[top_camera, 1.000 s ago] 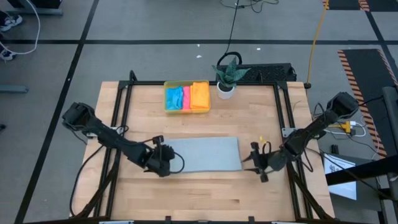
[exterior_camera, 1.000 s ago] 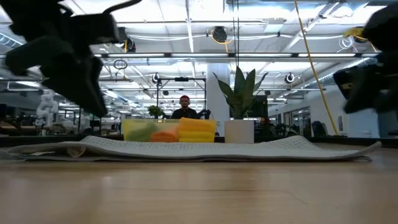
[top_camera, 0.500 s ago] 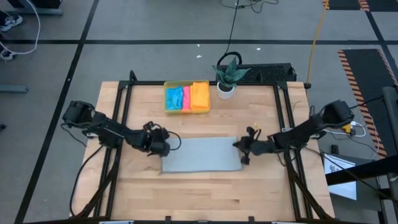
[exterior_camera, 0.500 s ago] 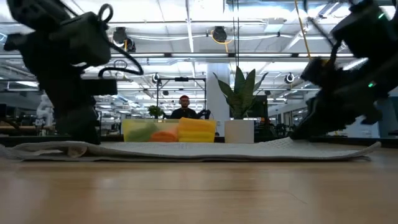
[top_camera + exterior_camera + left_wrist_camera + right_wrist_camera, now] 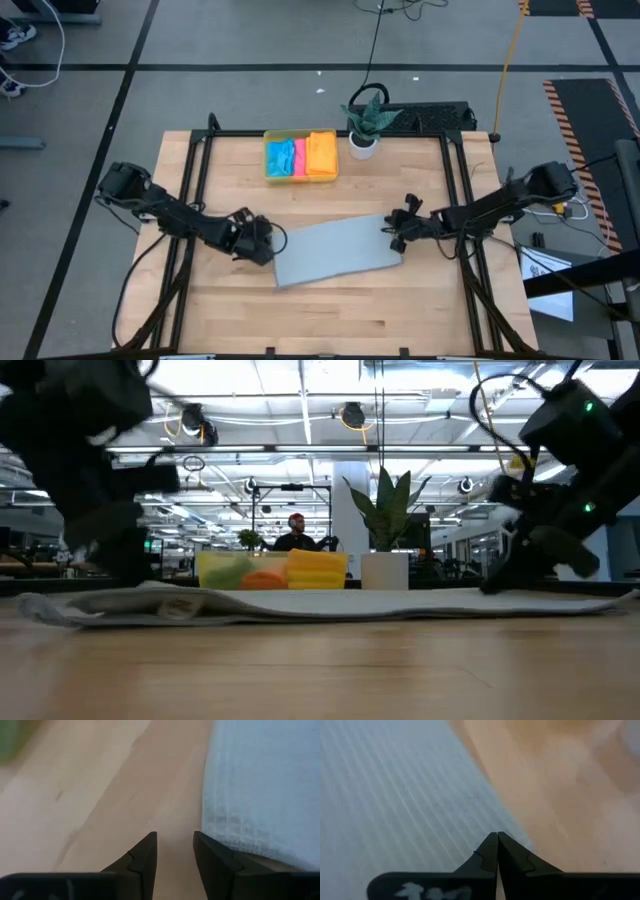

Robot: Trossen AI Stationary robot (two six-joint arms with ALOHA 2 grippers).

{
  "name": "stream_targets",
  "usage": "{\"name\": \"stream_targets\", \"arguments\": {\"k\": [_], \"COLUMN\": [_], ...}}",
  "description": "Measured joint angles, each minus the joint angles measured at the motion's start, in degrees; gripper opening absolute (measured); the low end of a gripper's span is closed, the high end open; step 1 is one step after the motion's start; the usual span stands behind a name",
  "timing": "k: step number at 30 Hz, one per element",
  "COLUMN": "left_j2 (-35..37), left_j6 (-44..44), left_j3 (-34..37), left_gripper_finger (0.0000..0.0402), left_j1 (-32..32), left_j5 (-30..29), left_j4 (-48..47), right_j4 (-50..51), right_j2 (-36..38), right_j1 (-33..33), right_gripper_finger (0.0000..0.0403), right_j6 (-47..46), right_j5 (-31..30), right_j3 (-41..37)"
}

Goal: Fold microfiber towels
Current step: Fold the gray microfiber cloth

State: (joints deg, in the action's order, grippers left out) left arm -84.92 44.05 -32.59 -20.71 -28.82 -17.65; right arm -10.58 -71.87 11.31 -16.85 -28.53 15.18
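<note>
Wooden table (image 5: 330, 300): one grey towel (image 5: 335, 253); left end effector (image 5: 262, 243) narrowly parted, right end effector (image 5: 396, 231) pinched closed.

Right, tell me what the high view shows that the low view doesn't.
Only the high view shows the grey towel's skewed outline, the left gripper at one end and the right gripper at the other. Only the low view shows a person in the room behind. Both show the yellow tray and potted plant.
</note>
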Motion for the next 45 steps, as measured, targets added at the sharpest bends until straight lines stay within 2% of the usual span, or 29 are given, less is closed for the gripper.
{"name": "stream_targets", "arguments": {"k": [3, 7, 10, 12, 16, 19, 24, 27, 29, 31, 33, 37, 39, 41, 45], "left_j2": [0.29, 0.28, 0.28, 0.14, -1.16, -2.33, -2.67, -2.79, -3.02, -2.87, -2.87, -3.75, -5.18, -6.86, -10.78], "left_j6": [-1.85, -5.35, -10.31, -13.42, -13.11, -9.28, -2.88, -2.1, -3.44, -5.64, -8.99, -19.26, -22.75, -22.97, -20.65], "left_j3": [-3.46, -4.75, -4.12, -3.23, -0.56, 1.73, 3.95, 4.19, 4.13, 3.23, 2.48, 0.62, 0.58, 0.67, 0.6], "left_gripper_finger": [0.0131, 0.0131, 0.0131, 0.0131, 0.0131, 0.0131, 0.0131, 0.0131, 0.0131, 0.0131, 0.0131, 0.0131, 0.0131, 0.0131, 0.0131], "left_j1": [-0.58, -0.38, -0.19, -0.29, -0.3, -0.63, -3.86, -6.51, -8.21, -9.43, -10.21, -10.53, -9.58, -7.84, -4.7], "left_j5": [-1.14, -2.12, -0.58, 2.8, 6.45, 6.56, 6.07, 6.12, 8.44, 7.97, 4.45, 1.11, -0.3, -0.58, 5.02], "left_j4": [0.31, 2.8, 6.44, 8.74, 11.25, 11.89, 13.61, 20.15, 26.94, 32.35, 35.37, 36.5, 36.2, 36.47, 36.29], "right_j4": [-1.81, -2.63, -4.93, -6.91, -10.92, -10.1, -7.22, -6.27, -5.83, -7.04, -8.2, -12.67, -14.82, -14.95, -14.03], "right_j2": [4.63, 6.46, 4.72, 2.55, -2.65, -4.96, -5.0, -3.32, -1.76, 0.42, 2.64, 4.7, 3.41, 1.16, -4.37], "right_j1": [0.02, 0.14, 1.67, 3.25, 5.85, 5.92, 1.31, -3.68, -7.07, -9.36, -10.1, -8.13, -5.65, -3.13, -1.39], "right_gripper_finger": [0.0001, 0.0001, 0.0, 0.0, 0.0, 0.0, 0.0, 0.0, 0.0, 0.0, 0.0, 0.0, 0.0, 0.0, 0.0], "right_j6": [-0.48, -2.51, -3.69, -3.76, -3.82, -3.74, -1.05, 7.28, 13.06, 16.6, 17.72, 12.35, 7.07, 3.18, -4.58], "right_j5": [0.7, 9.19, 15.08, 18.45, 22.85, 22.14, 14.23, 9.79, 5.18, 1.92, 2.12, 15.12, 17.94, 17.6, 12.14], "right_j3": [0.18, 0.08, 0.09, 0.07, 0.13, 0.24, 0.29, 0.17, 0.07, 0.07, 0.09, 0.18, 0.18, 0.18, 0.18]}}
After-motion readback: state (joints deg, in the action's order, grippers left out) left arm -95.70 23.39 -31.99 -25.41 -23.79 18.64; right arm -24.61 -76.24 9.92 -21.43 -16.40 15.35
